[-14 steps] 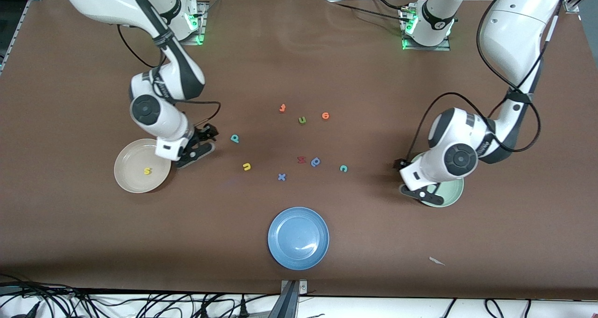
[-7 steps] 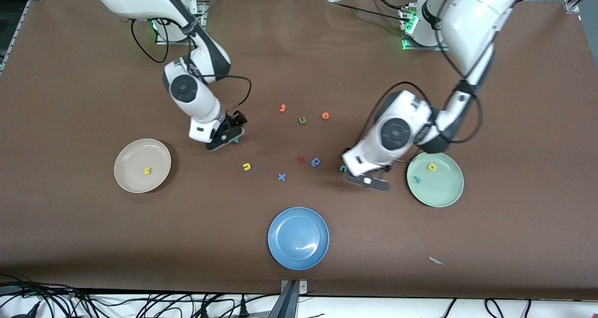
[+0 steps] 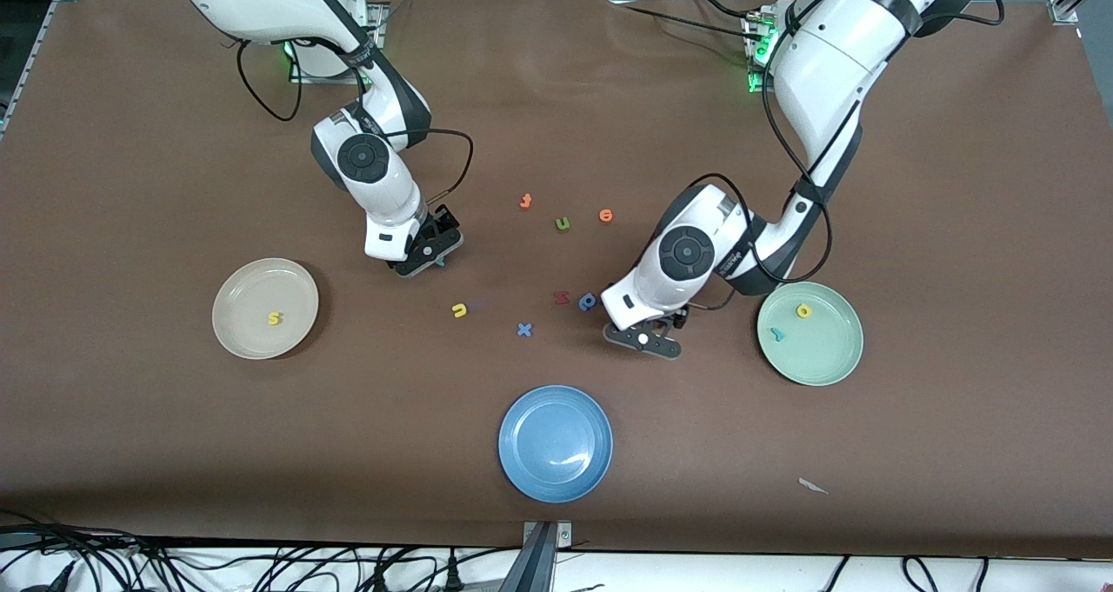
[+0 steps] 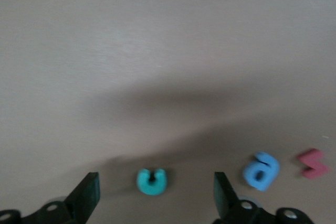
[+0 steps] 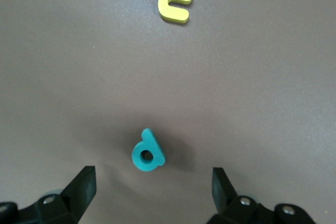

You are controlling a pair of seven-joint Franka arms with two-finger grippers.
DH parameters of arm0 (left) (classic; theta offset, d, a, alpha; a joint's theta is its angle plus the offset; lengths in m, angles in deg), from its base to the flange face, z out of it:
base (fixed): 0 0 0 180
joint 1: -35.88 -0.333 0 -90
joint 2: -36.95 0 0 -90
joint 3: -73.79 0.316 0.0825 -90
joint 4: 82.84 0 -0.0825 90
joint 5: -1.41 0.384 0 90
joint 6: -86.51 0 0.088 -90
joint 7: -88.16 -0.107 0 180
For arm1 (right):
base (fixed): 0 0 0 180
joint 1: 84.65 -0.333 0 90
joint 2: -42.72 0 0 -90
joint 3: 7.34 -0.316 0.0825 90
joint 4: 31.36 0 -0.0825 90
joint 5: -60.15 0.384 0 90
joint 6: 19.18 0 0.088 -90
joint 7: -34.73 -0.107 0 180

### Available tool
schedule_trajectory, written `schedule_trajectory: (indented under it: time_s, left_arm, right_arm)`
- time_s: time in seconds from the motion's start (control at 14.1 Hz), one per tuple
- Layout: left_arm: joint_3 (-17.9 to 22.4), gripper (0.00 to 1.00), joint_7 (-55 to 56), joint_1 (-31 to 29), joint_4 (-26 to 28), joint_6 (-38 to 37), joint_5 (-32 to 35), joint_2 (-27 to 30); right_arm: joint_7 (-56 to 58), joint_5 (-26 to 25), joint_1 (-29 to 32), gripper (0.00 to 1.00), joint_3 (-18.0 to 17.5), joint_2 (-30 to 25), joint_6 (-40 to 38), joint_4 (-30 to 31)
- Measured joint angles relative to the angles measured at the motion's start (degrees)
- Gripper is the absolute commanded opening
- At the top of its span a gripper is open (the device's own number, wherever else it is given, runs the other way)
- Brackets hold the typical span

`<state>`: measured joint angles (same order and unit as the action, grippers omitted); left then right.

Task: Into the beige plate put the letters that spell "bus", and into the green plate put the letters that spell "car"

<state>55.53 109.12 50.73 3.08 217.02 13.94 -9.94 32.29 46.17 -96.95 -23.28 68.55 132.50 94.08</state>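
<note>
The beige plate (image 3: 252, 292) holds a yellow s (image 3: 275, 318). A yellow a (image 3: 803, 311) and a thin teal r (image 3: 777, 335) lie in the green plate (image 3: 826, 357). My right gripper (image 3: 426, 253) hangs low over the teal b (image 5: 147, 151), open (image 5: 154, 184), the b lying just ahead of its fingertips. The yellow u (image 3: 459, 310) (image 5: 175, 4) lies nearer the front camera than the b. My left gripper (image 3: 643, 338) is low over the teal c (image 4: 151, 181), open (image 4: 156, 192), with the c between its fingers (image 4: 89, 195). The left hand hides the c in the front view.
A darker blue letter (image 3: 588, 301), a red z (image 3: 561, 297) and a blue x (image 3: 523, 329) lie mid-table beside the left gripper. Orange t (image 3: 525, 201), green u (image 3: 563, 223) and an orange letter (image 3: 606, 216) lie farther back. A blue plate (image 3: 555, 442) sits near the front edge.
The right arm left the beige plate and came down over the teal b. The left arm left the green plate and settled over the teal c, now covering it in the front view.
</note>
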Motion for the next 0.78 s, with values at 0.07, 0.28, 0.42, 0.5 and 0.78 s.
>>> schedule_trajectory:
  time_s: [0.07,0.28,0.42,0.5,0.78]
  left_arm:
    - [0.3,0.79,0.0,0.0,0.0,0.0,0.1,-0.2]
    - [0.3,0.73,0.0,0.1,0.0,0.0,0.1,-1.0]
    - [0.3,0.59,0.0,0.3,0.0,0.0,0.1,-1.4]
    - [0.3,0.50,0.0,0.3,0.1,-0.1,0.1,-1.6]
    - [0.3,0.20,0.0,0.4,0.4,-0.4,0.3,-1.9]
  right_arm:
    - [0.0,-0.1,0.0,0.92,0.0,0.4,0.7,0.0]
    - [0.0,-0.7,-0.1,0.83,0.0,1.5,1.9,-0.2]
    - [0.0,-1.5,-0.1,0.70,0.0,2.2,2.2,-0.2]
    - [0.0,-1.7,-0.1,0.66,0.0,2.4,2.3,-0.2]
    - [-0.5,-1.8,-0.3,0.58,0.0,2.5,2.2,-1.3]
